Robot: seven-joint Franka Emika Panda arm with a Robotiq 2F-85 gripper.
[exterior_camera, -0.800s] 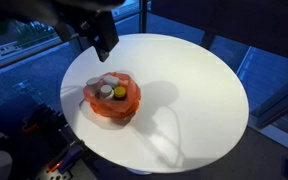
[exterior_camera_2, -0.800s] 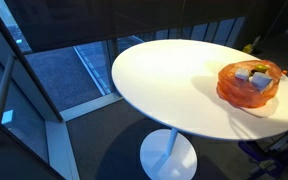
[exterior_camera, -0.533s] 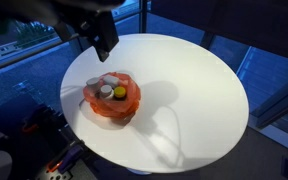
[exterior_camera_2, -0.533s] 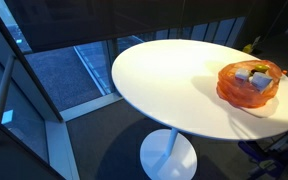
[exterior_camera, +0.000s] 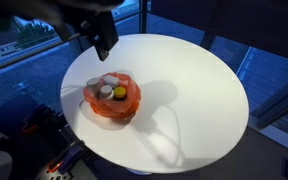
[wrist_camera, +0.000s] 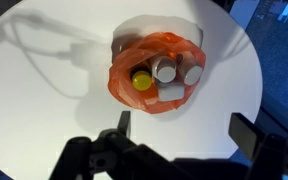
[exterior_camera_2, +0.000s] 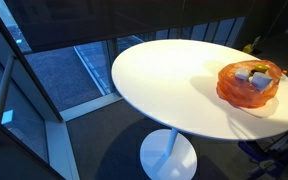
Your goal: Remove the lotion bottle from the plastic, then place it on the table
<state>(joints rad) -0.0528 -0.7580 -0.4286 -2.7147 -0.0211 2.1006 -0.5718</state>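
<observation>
The orange crinkly plastic container (exterior_camera: pixel 111 100) sits on the round white table (exterior_camera: pixel 184 90) near its edge; it also shows in an exterior view (exterior_camera_2: pixel 248 86) and in the wrist view (wrist_camera: pixel 152 68). The lotion bottle (wrist_camera: pixel 167 71), whitish-grey with a round grey top, stands inside it next to a yellow-topped item (wrist_camera: pixel 142 82); it shows in an exterior view too (exterior_camera: pixel 105 91). My gripper (wrist_camera: pixel 184 128) is open and empty. It hovers well above the table, off to one side of the container. It appears as a dark shape in an exterior view (exterior_camera: pixel 104 38).
Other small items (wrist_camera: pixel 191 72) fill the container beside the bottle, one with a white cap (wrist_camera: pixel 172 93). The bare white tabletop (wrist_camera: pixel 44 90) spreads round the container. Beyond the table's edge are dark floor and glass panels (exterior_camera_2: pixel 74 70).
</observation>
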